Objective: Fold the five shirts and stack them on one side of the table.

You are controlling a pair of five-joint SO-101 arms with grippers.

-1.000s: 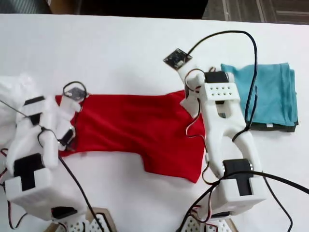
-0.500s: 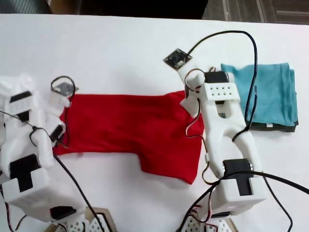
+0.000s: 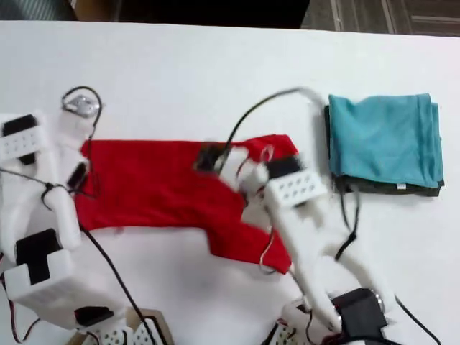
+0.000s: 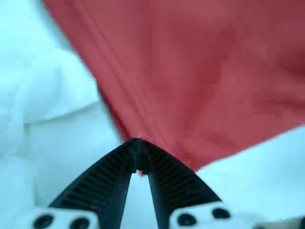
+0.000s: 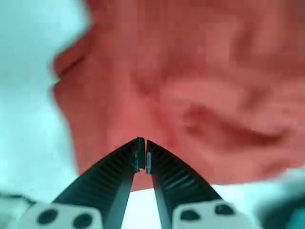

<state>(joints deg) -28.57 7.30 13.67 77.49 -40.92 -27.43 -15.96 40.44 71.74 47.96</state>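
A white table (image 3: 180, 65) is seen from above, with two white robot arms at its near edge. A red shirt (image 3: 158, 183) lies spread flat across the middle of the table, stretched out between the two arms. Its near edge steps down into a wider part on the right.

The left gripper (image 4: 137, 162) sits at the shirt's left end. In the left wrist view its two black ribbed jaws are pressed together, with a sliver of red cloth caught between their tips. The shirt's hem runs away from the jaws in a straight line, with white surface beside it.

The right arm (image 3: 295, 190) leans in over the shirt's right part, its wrist above the cloth. There the right end of the shirt lies spread on the table with only some wrinkles. In the right wrist view the right gripper (image 5: 142, 160) has its jaws drawn almost fully together, with a thin slit between them. Their tips move over wrinkled red cloth without holding it.

At the right side of the table, well apart from the red shirt, a folded teal shirt (image 3: 384, 140) lies on top of a folded dark shirt (image 3: 392, 189) in a neat stack.
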